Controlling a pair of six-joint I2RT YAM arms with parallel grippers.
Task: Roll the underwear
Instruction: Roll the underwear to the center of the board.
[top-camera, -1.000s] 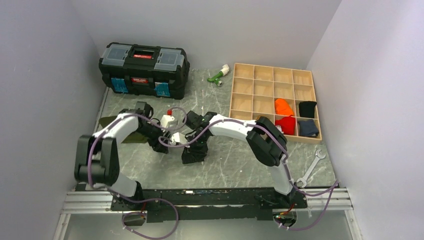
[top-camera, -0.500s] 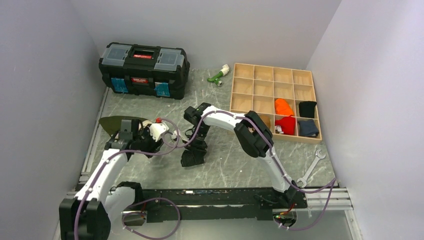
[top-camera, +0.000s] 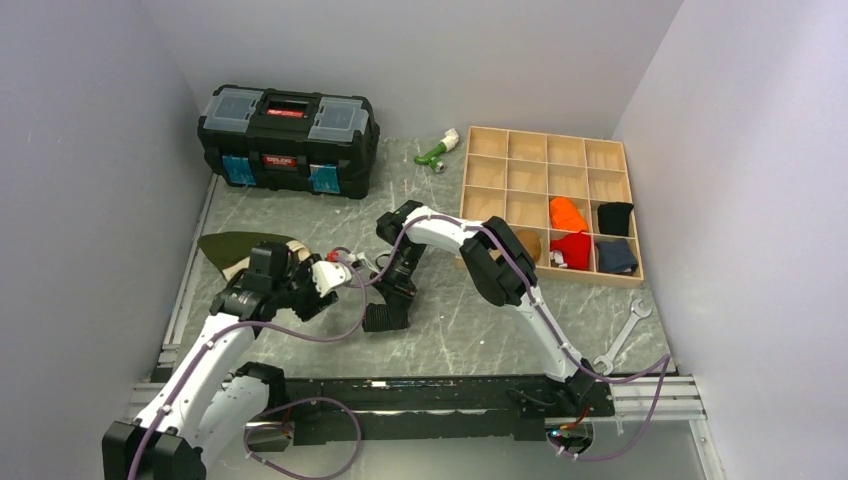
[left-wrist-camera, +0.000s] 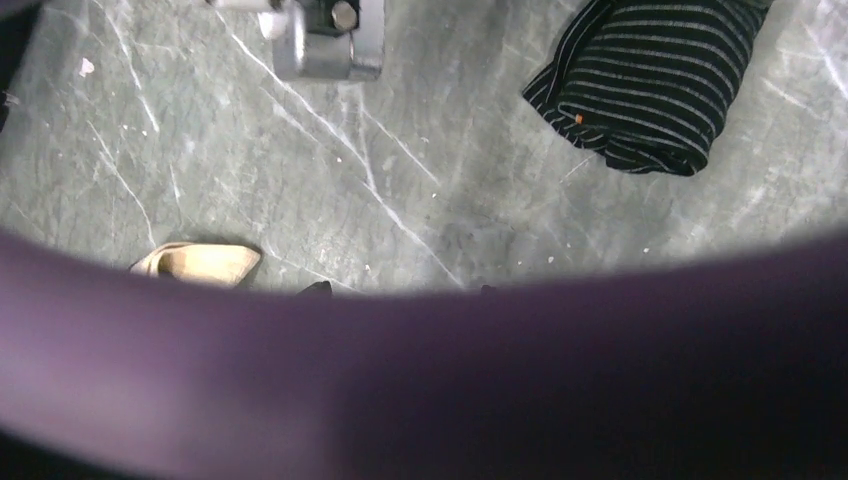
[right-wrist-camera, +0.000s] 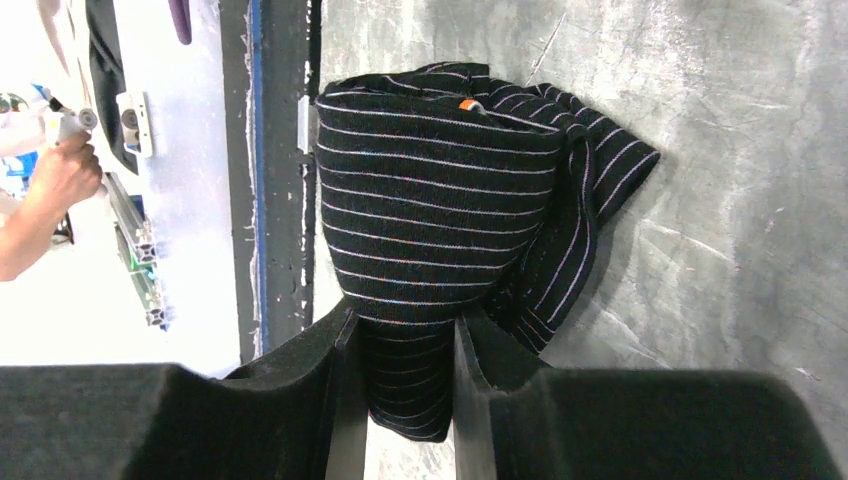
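Note:
The underwear (top-camera: 385, 316) is a black roll with fine grey stripes, lying on the marble table in front of the arms. My right gripper (top-camera: 398, 290) is shut on one end of it. In the right wrist view the roll (right-wrist-camera: 440, 190) runs away from my right gripper (right-wrist-camera: 405, 380), with a loose flap to its right. My left gripper (top-camera: 335, 272) is to the left of the roll and apart from it. In the left wrist view a purple cable hides most of the left gripper (left-wrist-camera: 400, 290). Its two tips show apart over bare table. The underwear (left-wrist-camera: 640, 85) lies at the upper right there.
A black toolbox (top-camera: 290, 125) stands at the back left. A wooden compartment tray (top-camera: 545, 150) at the back right holds orange, red and dark cloths. An olive garment (top-camera: 235, 248) with a cream band (left-wrist-camera: 195, 262) lies left. A wrench (top-camera: 620, 340) lies at the front right. A green-white item (top-camera: 438, 150) lies at the back.
My left gripper has risen a little and turned, staying at about the same place over the table. My right gripper has stayed on the roll while its arm shifted.

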